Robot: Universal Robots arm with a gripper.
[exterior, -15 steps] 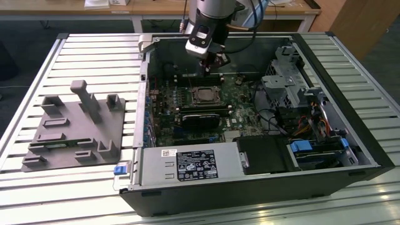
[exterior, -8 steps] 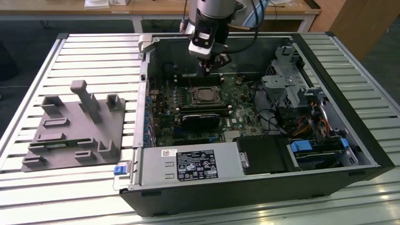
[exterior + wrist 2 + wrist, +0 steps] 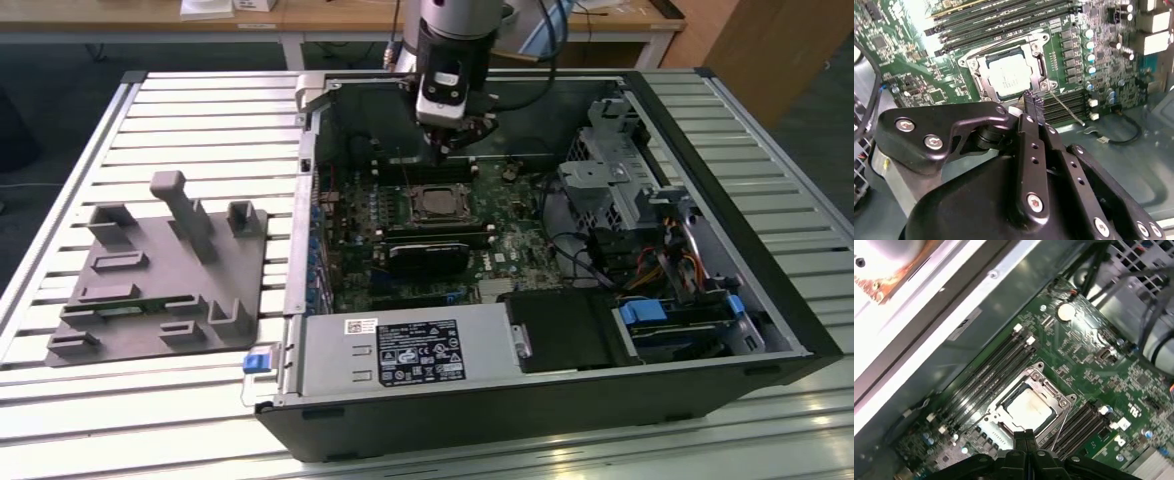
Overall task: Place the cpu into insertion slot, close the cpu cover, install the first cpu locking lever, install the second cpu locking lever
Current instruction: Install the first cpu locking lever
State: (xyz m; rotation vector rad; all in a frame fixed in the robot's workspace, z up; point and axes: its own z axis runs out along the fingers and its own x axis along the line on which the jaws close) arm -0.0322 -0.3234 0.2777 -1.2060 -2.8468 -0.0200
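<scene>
**Chip seated, cover down, claw at the socket's edge**

The claw [image 3: 1032, 101] has its two fingers pressed together and holds nothing. In the exterior view it hangs over the far part of the green motherboard [image 3: 523, 250] inside the open computer case [image 3: 747, 300]. The insertion slot [image 3: 437, 205] lies just on the near side of it.

One cpu [image 3: 1009, 77] sits flat in that one slot. The single cpu cover [image 3: 1040, 376] lies folded down around it, with the silver chip top showing through its window.

One locking lever [image 3: 1068, 109] can be made out. It is a thin bright rod whose long axis runs out from the socket corner closest to the fingertips, splayed off the frame, so it looks unlatched. The fingertips are just beside its hinged end, apart from the cpu.

A second lever probably lies along the opposite side of the frame, but I cannot pick it out for certain.

Two banks of long black memory slots [image 3: 989, 371] flank the socket, one on each side.
</scene>
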